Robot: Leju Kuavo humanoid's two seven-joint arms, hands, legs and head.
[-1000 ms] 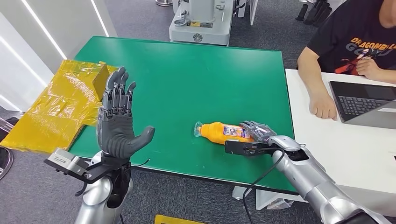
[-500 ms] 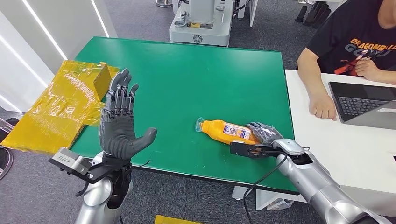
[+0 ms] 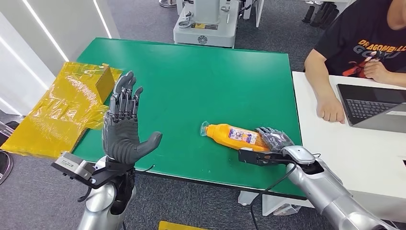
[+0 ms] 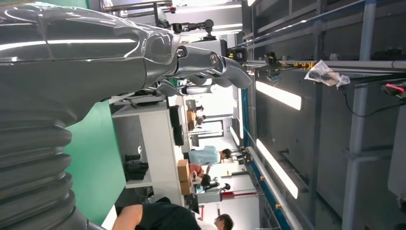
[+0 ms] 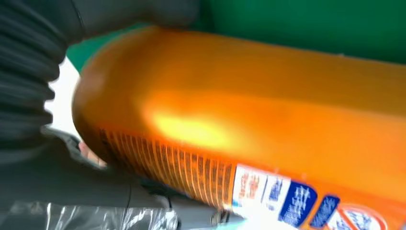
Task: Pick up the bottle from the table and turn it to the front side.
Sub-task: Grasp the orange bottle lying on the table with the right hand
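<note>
Worktop [image 3: 201,76]: A green surface lay before me, and it carried the task's thing near its right front part.
White desk [image 3: 344,158]: It stood against the worktop's right edge and bore a laptop [image 3: 373,103].
Person [image 3: 359,48]: Seated at the white desk in a black shirt, with one hand [image 3: 332,109] resting on the desk.
Yellow wrapping [image 3: 62,108]: A crumpled yellow plastic sheet hung over the worktop's left edge, beside my raised left hand.
Left hand [image 3: 123,129]: I held it upright above the worktop's front left edge, palm turned inward; my fingers [image 3: 125,98] stood apart and straight, and they held nothing.
Bottle [image 3: 232,135]: The orange bottle lay on its side on the worktop, its cap pointing left and its label facing up.
Right hand [image 3: 273,141]: I had it at the bottle's base end, my fingers open and fairly straight alongside the base; the right wrist view showed the orange body [image 5: 249,120] between my thumb and fingers, with a gap between its base and my palm.
</note>
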